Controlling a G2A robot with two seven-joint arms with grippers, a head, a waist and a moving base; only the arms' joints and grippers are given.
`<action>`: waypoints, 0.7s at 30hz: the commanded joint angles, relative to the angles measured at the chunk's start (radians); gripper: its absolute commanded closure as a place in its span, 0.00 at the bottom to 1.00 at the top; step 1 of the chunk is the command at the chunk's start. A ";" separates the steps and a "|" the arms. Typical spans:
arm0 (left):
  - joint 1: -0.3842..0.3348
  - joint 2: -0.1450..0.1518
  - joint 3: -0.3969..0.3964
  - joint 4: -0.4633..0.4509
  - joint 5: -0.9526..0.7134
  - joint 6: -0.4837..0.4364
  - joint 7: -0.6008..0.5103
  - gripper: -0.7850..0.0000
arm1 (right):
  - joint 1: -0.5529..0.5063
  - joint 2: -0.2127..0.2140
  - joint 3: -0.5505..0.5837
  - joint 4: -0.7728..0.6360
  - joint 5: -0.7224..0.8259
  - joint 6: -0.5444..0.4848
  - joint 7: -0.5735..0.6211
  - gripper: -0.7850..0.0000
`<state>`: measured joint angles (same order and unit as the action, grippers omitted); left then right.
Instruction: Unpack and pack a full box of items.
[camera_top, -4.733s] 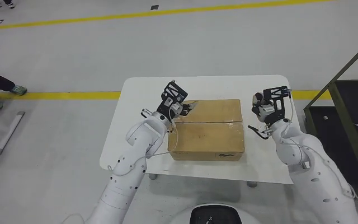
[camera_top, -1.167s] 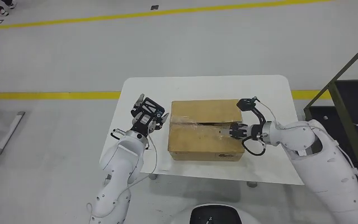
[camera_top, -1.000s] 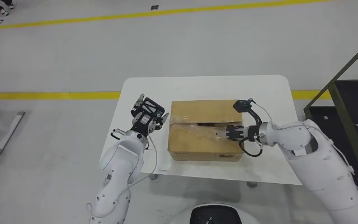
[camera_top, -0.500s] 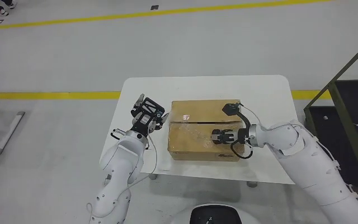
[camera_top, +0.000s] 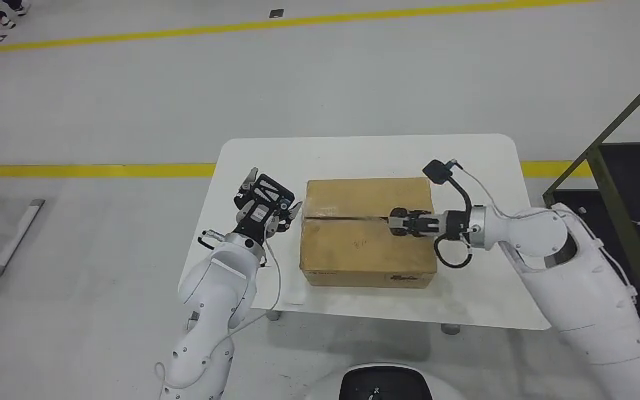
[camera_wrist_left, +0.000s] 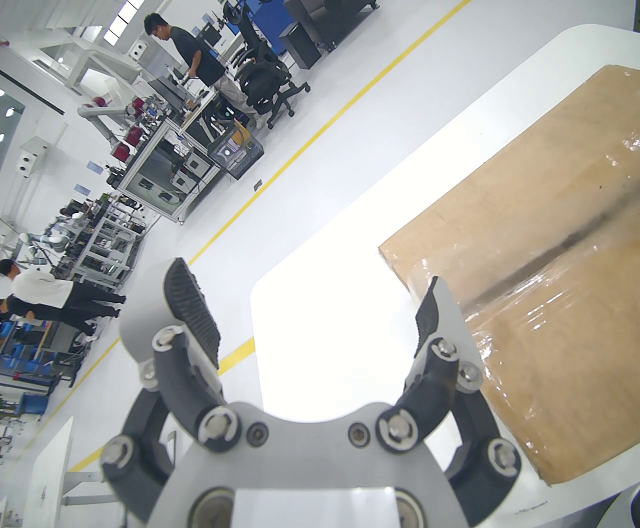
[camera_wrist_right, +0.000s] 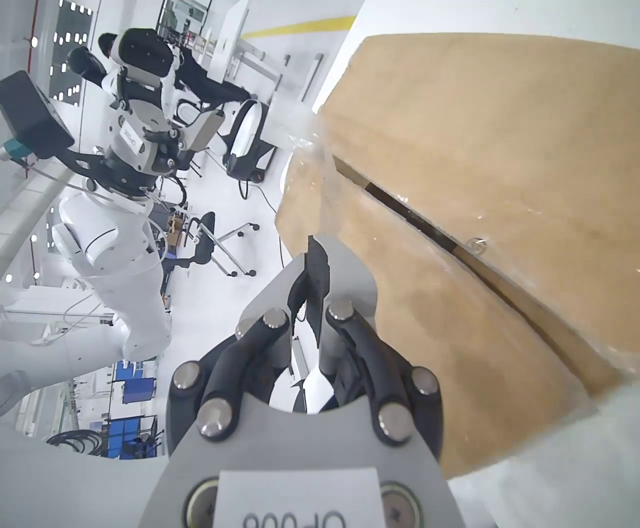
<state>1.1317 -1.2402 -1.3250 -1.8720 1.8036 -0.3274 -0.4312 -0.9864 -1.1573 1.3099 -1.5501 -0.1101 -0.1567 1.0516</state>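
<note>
One brown box (camera_top: 360, 245) is sitting in the middle of the bench (camera_top: 480, 160), its top lying shut under shiny tape (camera_wrist_left: 525, 300). I am guessing the job right now is breaking that tape along the dark gap (camera_wrist_right: 415, 215). To do it well, the tip should be sliding slowly along the gap. It should be staying shallow so nothing inside is getting poked, and the box should be kept from slipping.

Right jaws are pressing tight together, holding nothing I can see, hovering over the top near the gap. Touching or not, I cannot tell. Left jaws are gaping wide, holding nothing, just beside the box's end.
</note>
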 joint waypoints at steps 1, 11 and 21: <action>0.000 0.000 0.000 0.000 0.000 0.000 0.000 0.00 | -0.002 0.008 0.024 -0.011 -0.034 0.016 0.002 1.00; 0.003 -0.001 0.003 0.017 -0.041 -0.020 0.011 0.00 | 0.013 0.028 0.087 0.024 0.061 0.116 0.109 1.00; -0.021 -0.004 0.036 0.053 -0.021 -0.023 0.013 0.66 | 0.055 0.037 0.074 0.103 0.098 0.145 0.139 1.00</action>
<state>1.1125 -1.2437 -1.2905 -1.8215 1.7843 -0.3501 -0.4150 -0.9389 -1.1202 1.3893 -1.4581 -0.0175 -0.0130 1.1940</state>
